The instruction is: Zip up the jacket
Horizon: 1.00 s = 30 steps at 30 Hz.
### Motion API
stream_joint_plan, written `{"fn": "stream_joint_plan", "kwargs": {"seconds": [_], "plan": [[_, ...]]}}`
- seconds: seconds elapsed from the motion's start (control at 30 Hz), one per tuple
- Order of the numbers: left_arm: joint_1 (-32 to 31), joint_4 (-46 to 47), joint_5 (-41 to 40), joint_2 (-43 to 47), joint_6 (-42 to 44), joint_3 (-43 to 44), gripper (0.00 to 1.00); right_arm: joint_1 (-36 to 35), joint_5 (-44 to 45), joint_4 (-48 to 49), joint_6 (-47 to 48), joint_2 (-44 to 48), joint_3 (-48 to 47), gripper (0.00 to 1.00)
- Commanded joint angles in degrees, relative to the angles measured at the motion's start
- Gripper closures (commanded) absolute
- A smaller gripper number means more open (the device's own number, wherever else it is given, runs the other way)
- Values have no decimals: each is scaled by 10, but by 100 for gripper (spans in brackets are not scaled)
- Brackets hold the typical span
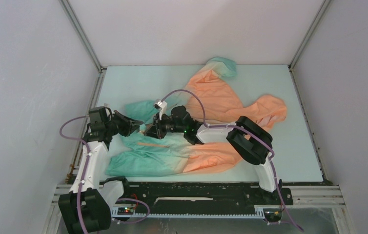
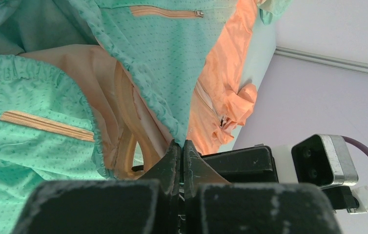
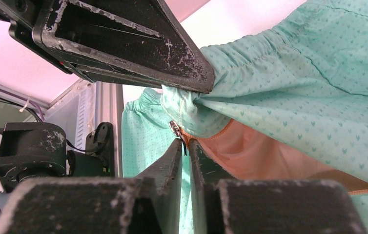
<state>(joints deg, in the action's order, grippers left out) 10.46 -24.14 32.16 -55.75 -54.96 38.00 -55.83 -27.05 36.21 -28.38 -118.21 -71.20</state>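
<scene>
The left gripper (image 2: 182, 145) is clamped on the hem of the jacket (image 1: 221, 100) near the table's (image 1: 299, 161) left edge. Right beside it, the right gripper (image 3: 185, 142) nips the zip pull (image 3: 174, 128), and the zip runs off rightward.

Table (image 1: 123, 83): flat, pale blue-green top. One jacket (image 1: 211, 156) lay crumpled directly on it. Its teal part was at the near left, and its orange part spread right and toward the far edge.

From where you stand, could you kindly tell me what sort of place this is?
Probably a lab robot test cell: plain white walls on metal frame posts enclose a pale table, and the left arm and right arm are bolted at its near edge.
</scene>
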Motion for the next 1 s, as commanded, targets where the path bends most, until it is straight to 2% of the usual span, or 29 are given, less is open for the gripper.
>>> {"fn": "stream_joint_plan", "kwargs": {"seconds": [0.0,0.03,0.23,0.63,0.97], "plan": [[5,2,12,10,16,12,100,-5,9,10,14,9,-26,95],[5,4,12,10,18,11,100,-6,9,9,16,10,-26,100],[9,22,11,9,37,-3,99,-8,-2,11,22,10,-26,100],[10,10,-32,28,105,-16,54,-5,-16,17,18,10,-26,100],[6,15,-29,22,127,-35,51,-5,-15,16,18,14,-26,100]]}}
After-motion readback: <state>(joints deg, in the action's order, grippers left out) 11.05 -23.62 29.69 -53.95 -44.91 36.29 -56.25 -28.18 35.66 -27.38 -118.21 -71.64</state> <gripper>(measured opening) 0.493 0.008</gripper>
